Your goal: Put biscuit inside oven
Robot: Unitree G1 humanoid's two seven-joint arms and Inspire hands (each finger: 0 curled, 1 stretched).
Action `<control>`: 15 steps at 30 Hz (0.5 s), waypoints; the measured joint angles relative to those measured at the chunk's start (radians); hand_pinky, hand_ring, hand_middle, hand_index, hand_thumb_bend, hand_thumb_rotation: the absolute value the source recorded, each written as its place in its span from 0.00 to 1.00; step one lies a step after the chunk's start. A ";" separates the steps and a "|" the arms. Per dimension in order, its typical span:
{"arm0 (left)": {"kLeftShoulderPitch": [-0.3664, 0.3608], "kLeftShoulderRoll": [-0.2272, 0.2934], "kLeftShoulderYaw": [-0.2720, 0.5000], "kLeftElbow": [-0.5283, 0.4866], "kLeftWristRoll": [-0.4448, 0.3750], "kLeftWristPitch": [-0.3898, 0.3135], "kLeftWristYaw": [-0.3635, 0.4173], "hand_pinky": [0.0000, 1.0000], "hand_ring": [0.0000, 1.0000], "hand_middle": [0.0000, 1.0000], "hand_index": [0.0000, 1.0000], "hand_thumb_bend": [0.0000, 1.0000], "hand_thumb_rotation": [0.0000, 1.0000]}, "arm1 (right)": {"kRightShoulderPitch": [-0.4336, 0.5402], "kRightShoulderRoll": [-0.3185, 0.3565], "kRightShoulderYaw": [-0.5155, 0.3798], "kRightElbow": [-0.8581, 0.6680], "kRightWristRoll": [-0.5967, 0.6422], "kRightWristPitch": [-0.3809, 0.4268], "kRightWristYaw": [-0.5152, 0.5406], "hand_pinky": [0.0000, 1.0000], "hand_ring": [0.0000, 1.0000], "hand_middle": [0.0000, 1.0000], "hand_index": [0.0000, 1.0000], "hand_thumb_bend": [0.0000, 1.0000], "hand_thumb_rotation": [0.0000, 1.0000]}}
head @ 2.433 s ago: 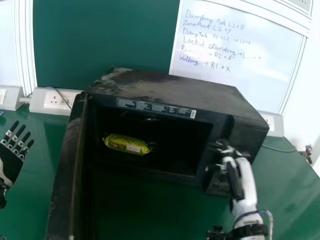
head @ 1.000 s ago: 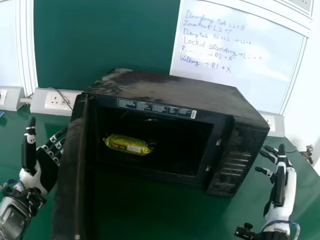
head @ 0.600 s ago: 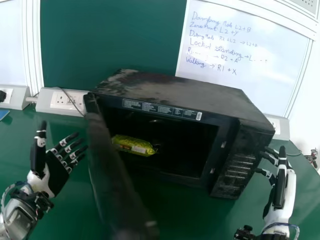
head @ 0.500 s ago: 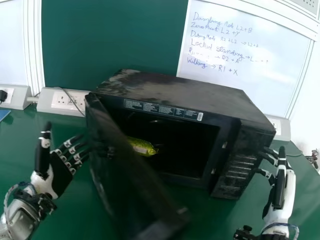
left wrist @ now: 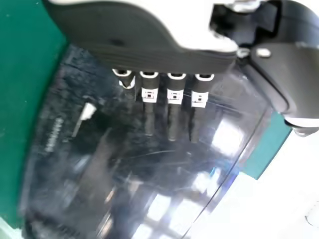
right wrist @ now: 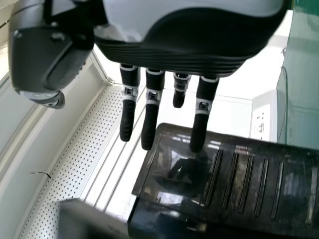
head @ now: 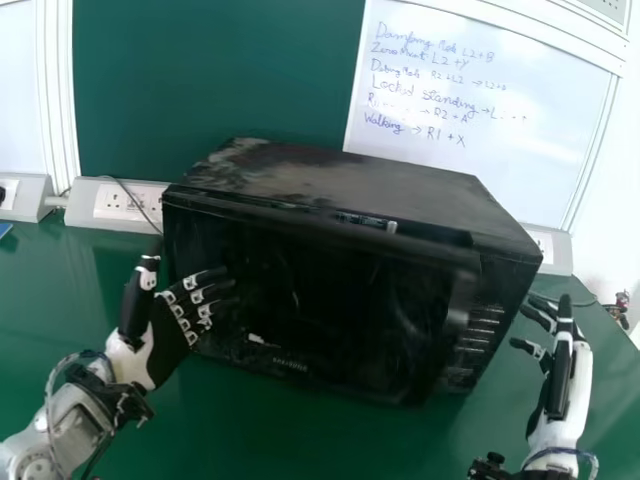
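Door change: the glossy black rectangular door point(head: 300, 300) has swung from wide open across the front of the boxy black microwave oven point(head: 350, 175).
Door gap: its right edge seems slightly off the oven; a last push is probably due.
Biscuit: the yellow plastic packet lay inside, at left; presumably now behind the door, task nearly done.
Left hand point(head: 172, 345): fingers straight and spread by the door's left part; contact unclear.
Right hand point(head: 565, 385): loosely extended near the oven's right side, pinching nothing.
Wrist views: left adds bright door reflections; right, a white perforated panel point(right wrist: 94, 129).
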 measured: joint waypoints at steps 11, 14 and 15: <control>-0.050 -0.031 -0.020 0.051 0.060 0.018 -0.025 0.77 0.80 0.80 0.74 0.62 0.00 | -0.001 0.002 -0.013 -0.005 -0.019 0.041 -0.040 0.51 0.58 0.63 0.65 0.74 0.20; -0.067 -0.048 -0.026 0.067 0.060 0.024 -0.029 0.78 0.81 0.81 0.75 0.64 0.00 | 0.000 0.003 -0.013 -0.008 -0.018 0.046 -0.041 0.51 0.58 0.63 0.64 0.74 0.20; -0.067 -0.051 -0.026 0.070 0.062 0.026 -0.029 0.78 0.81 0.81 0.75 0.63 0.00 | 0.000 0.003 -0.014 -0.008 -0.015 0.046 -0.041 0.52 0.58 0.63 0.65 0.75 0.20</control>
